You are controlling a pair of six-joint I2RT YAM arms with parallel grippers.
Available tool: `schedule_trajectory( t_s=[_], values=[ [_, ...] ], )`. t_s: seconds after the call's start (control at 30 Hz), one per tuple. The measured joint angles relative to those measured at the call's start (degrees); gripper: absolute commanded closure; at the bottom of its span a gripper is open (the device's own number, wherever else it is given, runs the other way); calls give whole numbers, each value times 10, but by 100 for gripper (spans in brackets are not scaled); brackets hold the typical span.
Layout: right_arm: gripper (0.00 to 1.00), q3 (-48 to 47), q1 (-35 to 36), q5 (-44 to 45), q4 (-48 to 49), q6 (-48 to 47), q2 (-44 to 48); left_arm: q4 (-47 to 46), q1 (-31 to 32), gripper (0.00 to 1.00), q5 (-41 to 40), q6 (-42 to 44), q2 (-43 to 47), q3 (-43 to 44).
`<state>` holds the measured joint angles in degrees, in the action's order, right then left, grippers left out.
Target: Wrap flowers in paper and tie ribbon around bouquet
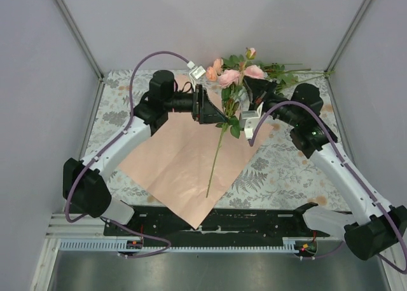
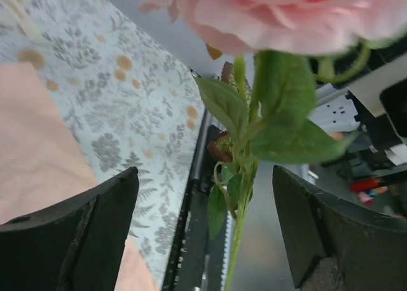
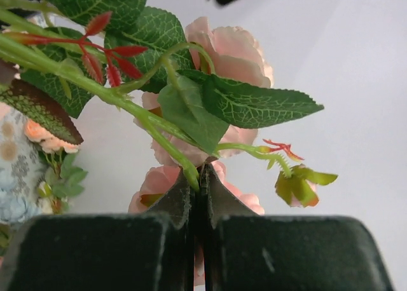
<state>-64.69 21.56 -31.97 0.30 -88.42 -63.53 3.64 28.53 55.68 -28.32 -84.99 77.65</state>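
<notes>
The pink paper [image 1: 181, 157] lies flat on the table like a diamond. A long-stemmed pink rose [image 1: 229, 78] hangs over it, its stem [image 1: 216, 157] reaching down towards the paper's near corner. My right gripper [image 1: 244, 89] is shut on this stem just below the bloom; in the right wrist view the closed tips [image 3: 200, 170] pinch the green stem [image 3: 172, 148]. My left gripper [image 1: 219, 105] is open with the stem [image 2: 236, 234] hanging free between its wide fingers [image 2: 95, 221], under the bloom [image 2: 273, 11]. More flowers [image 1: 280, 72] lie at the back. A pale ribbon shows on the tablecloth in the left wrist view; the bouquet is out of view.
A floral tablecloth [image 1: 286, 170] covers the table around the paper. Grey walls close in the back and both sides. A black rail [image 1: 254, 224] with the arm bases runs along the near edge.
</notes>
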Motion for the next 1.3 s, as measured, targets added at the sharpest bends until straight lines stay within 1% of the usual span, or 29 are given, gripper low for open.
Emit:
schedule_trajectory(
  t_s=[0.07,0.17,0.2,0.23,0.27,0.37,0.4,0.47,0.5,0.53,0.57,0.63,0.67,0.77,0.8,0.9,0.97,1.03,1.13,1.23,1.27,1.3],
  values=[
    [100,1,30,10,14,9,-17,-29,13,34,-1,-40,0,-39],
    [100,1,57,24,37,17,-38,-45,21,97,-1,-73,0,-61],
    [100,1,64,28,45,19,-47,-51,22,98,0,-79,0,-65],
    [93,1,70,34,53,21,-56,-57,21,98,0,-83,0,-67],
    [74,1,73,41,62,24,-65,-66,19,98,4,-85,1,-71],
    [26,-8,76,71,71,50,-104,-94,-3,98,7,-111,12,-97],
    [21,-21,75,86,64,64,-124,-101,-23,98,9,-122,15,-106],
    [17,-56,71,113,44,103,-169,-98,-83,98,5,-132,11,-112],
    [17,-75,65,127,30,124,-191,-93,-112,98,-2,-131,5,-110],
    [17,-95,57,140,10,147,-212,-72,-150,98,-6,-125,-11,-97],
    [17,-117,45,152,-16,174,-236,-49,-174,98,-12,-115,-29,-79],
    [19,-157,21,165,-66,227,-280,11,-223,98,-34,-75,-98,-10],
    [22,-172,12,167,-87,250,-299,30,-232,98,-44,-59,-126,15],
    [27,-231,-16,155,-175,329,-368,137,-239,98,-65,8,-236,123],
    [30,-247,-22,147,-201,355,-391,184,-237,98,-71,38,-287,175],
    [37,-274,-27,119,-269,412,-445,282,-232,98,-84,100,-392,269],
    [38,-291,-25,102,-310,441,-482,341,-231,96,-98,136,-452,316],
    [38,-303,-23,93,-342,462,-517,389,-230,87,-112,163,-492,341],
    [39,-304,-21,92,-385,482,-558,462,-229,73,-138,201,-535,373],
    [39,-303,-21,103,-416,490,-581,507,-229,40,-158,229,-552,408],
    [39,-300,-21,108,-421,494,-584,517,-229,36,-166,240,-553,416],
    [43,-296,-22,113,-426,495,-584,527,-229,24,-172,250,-552,424]
  ],
)
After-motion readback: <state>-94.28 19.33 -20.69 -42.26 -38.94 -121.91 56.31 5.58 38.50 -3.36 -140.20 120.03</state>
